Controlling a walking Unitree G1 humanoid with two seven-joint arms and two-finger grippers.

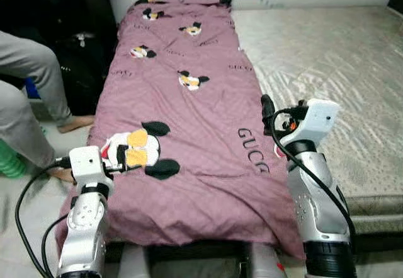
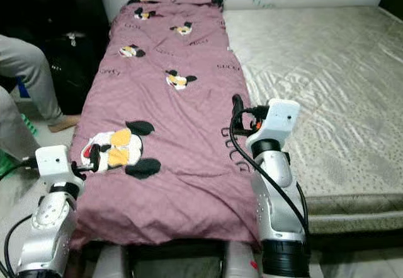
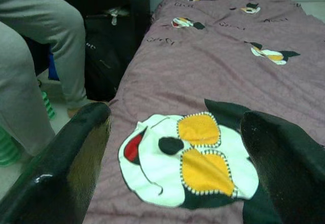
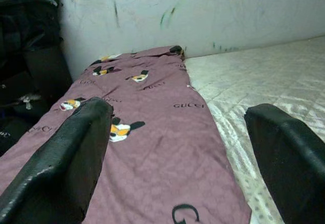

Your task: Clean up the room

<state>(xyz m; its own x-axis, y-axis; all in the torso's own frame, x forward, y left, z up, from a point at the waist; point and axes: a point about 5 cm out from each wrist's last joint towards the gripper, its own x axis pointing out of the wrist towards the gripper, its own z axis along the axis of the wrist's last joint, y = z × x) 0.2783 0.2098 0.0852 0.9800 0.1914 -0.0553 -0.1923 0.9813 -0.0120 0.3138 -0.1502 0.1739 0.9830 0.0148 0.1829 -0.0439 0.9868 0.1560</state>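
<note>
Two grippers are held over the near end of the bed: left gripper (image 1: 119,158) at the quilt's (image 1: 189,120) near-left corner by the cartoon patch (image 1: 135,152), right gripper (image 1: 267,111) at its right edge. Both sets of jaws are spread wide apart, w/ nothing gripped. The quilt is laid lengthwise along the mattress's (image 1: 327,57) left edge, near end draped over the foot. Probably each side is to be pinched for folding. A person's legs (image 1: 28,95) are seen just beside the left edge.
</note>
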